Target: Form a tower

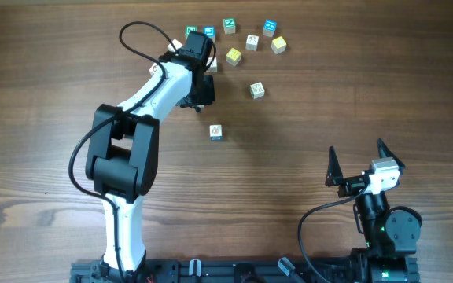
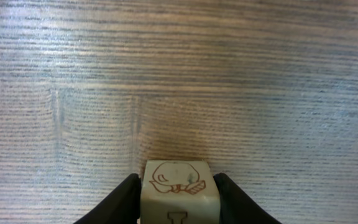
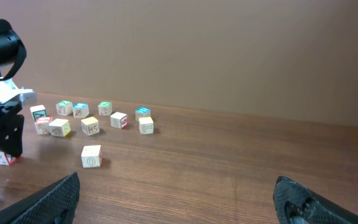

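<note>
**Overhead, left-wrist and right-wrist views of a wooden tabletop (image 1: 329,86).** The left arm (image 1: 144,102), white with black joints, extends from the near edge toward the far edge, left of centre. The left tool (image 2: 177,177) is drawn in narrowly on the held cube (image 2: 180,198), with a dark finger (image 2: 120,202) against each side face. The held cube is pale; its forward face carries a brown line drawing with a green fleck, and the top of a brown letter shows below that at the frame's lower edge. Whether it rests on the tabletop or hangs clear of it cannot be told.

The right tool (image 1: 357,163) stands spread wide and holds nothing; it sits by the near right corner, well apart from every cube, and its own view shows one dark finger in each lower corner.

The loose cubes (image 1: 252,41) lie scattered along the middle of the far edge:
- a green-topped cube (image 1: 191,31) and a blue-topped cube (image 1: 208,31) sit side by side, just beyond the left wrist;
- a second green-topped cube (image 1: 229,25) and a second blue-topped cube (image 1: 270,28) lie farther right;
- two yellow cubes (image 1: 233,56) (image 1: 279,45) lie just nearer than those;
- a pale cube (image 1: 256,90) lies apart, toward the centre.

The lone cube (image 1: 216,131), pale with a bluish lower edge, stands nearest the tabletop's centre, on the near side of the left tool and apart from the rest. As far as the views show, every cube other than the held one sits singly on the wood, with stacking not yet begun.
</note>
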### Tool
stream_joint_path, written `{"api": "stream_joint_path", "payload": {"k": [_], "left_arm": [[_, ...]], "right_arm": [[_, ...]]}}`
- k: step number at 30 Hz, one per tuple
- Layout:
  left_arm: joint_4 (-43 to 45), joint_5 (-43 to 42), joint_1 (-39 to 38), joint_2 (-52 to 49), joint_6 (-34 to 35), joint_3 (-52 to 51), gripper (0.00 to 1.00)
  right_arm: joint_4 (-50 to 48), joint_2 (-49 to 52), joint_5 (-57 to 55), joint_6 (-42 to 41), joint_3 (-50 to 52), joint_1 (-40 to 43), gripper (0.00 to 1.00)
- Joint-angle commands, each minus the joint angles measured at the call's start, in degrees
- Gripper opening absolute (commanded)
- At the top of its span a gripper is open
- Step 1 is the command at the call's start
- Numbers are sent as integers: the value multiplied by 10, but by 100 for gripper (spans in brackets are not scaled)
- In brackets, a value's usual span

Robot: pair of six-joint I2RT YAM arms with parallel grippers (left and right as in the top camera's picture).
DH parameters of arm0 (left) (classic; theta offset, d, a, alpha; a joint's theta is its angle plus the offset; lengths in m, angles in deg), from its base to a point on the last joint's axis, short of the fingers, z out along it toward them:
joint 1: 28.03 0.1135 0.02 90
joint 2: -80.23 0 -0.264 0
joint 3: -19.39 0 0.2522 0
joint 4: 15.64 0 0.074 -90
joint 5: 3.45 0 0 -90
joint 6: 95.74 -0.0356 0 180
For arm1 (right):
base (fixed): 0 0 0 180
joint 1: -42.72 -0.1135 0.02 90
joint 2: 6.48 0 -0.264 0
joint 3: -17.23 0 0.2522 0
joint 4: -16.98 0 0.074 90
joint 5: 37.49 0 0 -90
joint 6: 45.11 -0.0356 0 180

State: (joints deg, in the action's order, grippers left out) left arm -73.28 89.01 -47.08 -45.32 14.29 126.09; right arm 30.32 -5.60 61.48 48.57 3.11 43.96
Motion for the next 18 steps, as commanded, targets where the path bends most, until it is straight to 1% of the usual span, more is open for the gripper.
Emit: {"api": "stream_joint_path", "payload": {"k": [1,5,10,14,15,18], "left_arm": [[-5,-4,2,23,-4,-3,38],[-5,2,2,23,-4,-3,39],[-4,2,2,33,-4,-3,31],[-6,2,2,55,-3,-3,28],[-14,2,2,69,-3,-3,28],[-57,2,2,108,-3,-3,23]], "right_arm": [[-3,-5,7,-8,1,2,100],[-3,-5,7,-8,1,2,100],[-3,-5,7,-8,1,2,100],[-3,-5,7,-8,1,2,100],[-3,-5,7,-8,1,2,100],[-3,-5,7,-8,1,2,100]]}}
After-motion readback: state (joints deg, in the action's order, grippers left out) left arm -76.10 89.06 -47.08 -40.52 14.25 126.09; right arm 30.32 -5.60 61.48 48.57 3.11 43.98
